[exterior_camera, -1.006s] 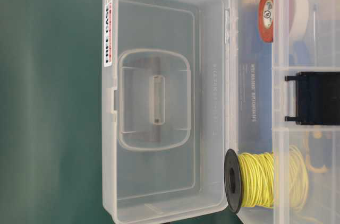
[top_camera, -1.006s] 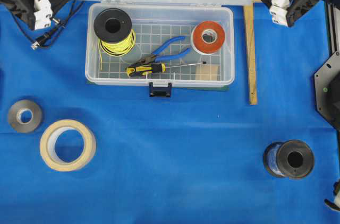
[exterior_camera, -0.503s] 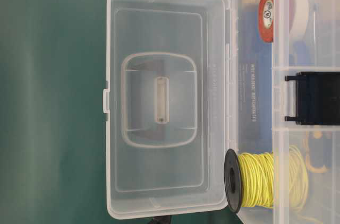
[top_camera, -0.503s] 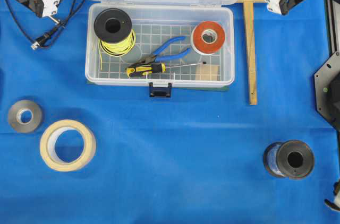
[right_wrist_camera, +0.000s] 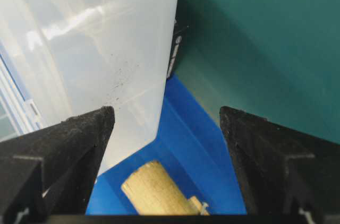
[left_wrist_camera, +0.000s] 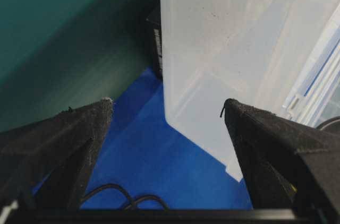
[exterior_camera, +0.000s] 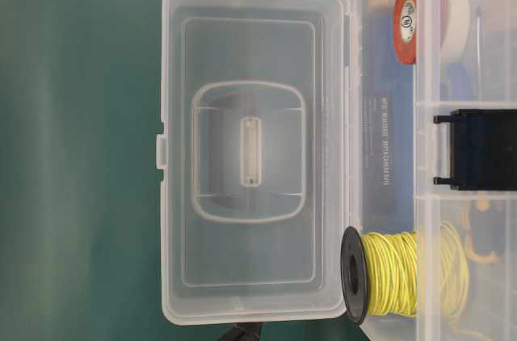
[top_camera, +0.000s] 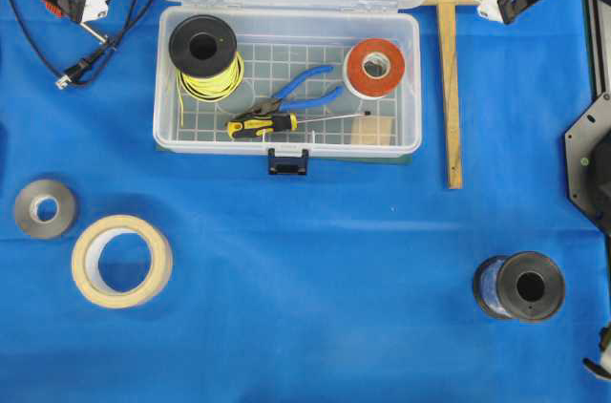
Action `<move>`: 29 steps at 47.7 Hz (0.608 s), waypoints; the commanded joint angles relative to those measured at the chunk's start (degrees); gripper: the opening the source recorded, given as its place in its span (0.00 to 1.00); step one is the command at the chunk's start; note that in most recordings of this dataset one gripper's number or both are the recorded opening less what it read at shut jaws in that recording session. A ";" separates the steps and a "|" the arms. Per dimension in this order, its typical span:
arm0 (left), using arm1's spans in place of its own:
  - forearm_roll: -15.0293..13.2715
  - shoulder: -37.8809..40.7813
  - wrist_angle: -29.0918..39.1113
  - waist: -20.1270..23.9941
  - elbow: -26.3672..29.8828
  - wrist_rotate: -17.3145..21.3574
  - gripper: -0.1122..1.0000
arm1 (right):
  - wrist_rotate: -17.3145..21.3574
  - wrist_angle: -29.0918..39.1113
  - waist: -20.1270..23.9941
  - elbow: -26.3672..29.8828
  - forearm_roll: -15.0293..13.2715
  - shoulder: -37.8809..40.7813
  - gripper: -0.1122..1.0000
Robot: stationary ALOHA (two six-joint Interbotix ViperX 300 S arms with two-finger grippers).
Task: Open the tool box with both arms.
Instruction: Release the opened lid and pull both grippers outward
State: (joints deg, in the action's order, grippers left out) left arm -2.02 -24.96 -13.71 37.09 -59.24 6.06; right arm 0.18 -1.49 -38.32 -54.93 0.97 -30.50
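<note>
Lid of the large clear rectangular plastic tool box (top_camera: pixel 286 88) stood raised, hinged back at the far edge of the blue cloth-covered table (top_camera: pixel 305 307); the table-level view showed its inner face (exterior_camera: pixel 250 155) upright and square to the camera. The box sat at the far middle of the table, its black front latch (top_camera: pixel 288 161) hanging released at the near wall.

Contents lay exposed: a black spool of yellow wire (top_camera: pixel 203 52), an orange roll of tape (top_camera: pixel 374 66), blue-handled pliers (top_camera: pixel 305 90) and a yellow-and-black screwdriver (top_camera: pixel 277 122).

The left gripper (left_wrist_camera: pixel 167 110), black with pointed triangular fingers, stood spread wide and held nothing; the lid's corner appeared between and beyond its fingers, with no contact evident. The right gripper (right_wrist_camera: pixel 167 115) was likewise spread wide and empty, the lid's other end just ahead of it and the head of a wooden mallet (top_camera: pixel 450 88) below. In the overhead view both arms sat at the far corners, one beside each end of the lid.

Assessment: the opening appeared complete, latch undone and lid up. Judged outstanding, at most: withdrawal of both arms, provided the lid holds its position unsupported, which the views could not confirm.
</note>
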 commanded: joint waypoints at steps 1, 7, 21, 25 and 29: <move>0.18 -0.88 -0.26 0.35 0.79 0.09 0.91 | -0.09 0.26 -0.44 0.44 -0.09 -1.14 0.84; 0.09 -2.20 0.26 1.41 -0.26 0.18 0.91 | -0.09 1.41 -1.67 -0.70 -0.09 -3.16 0.84; 0.18 -7.91 3.96 2.81 -3.87 0.18 0.91 | -0.09 5.80 -2.37 -3.78 -0.09 -10.02 0.84; 0.18 -9.84 4.48 2.81 -4.92 0.18 0.91 | 0.00 6.68 -2.37 -4.39 -0.09 -11.34 0.84; 0.09 -11.34 4.57 2.81 -5.54 0.09 0.91 | 0.00 6.86 -2.46 -4.66 -0.09 -11.95 0.84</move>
State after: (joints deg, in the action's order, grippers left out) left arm -1.93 -34.98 -8.96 39.73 -65.04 6.24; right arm 0.09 5.36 -40.52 -60.03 0.97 -41.92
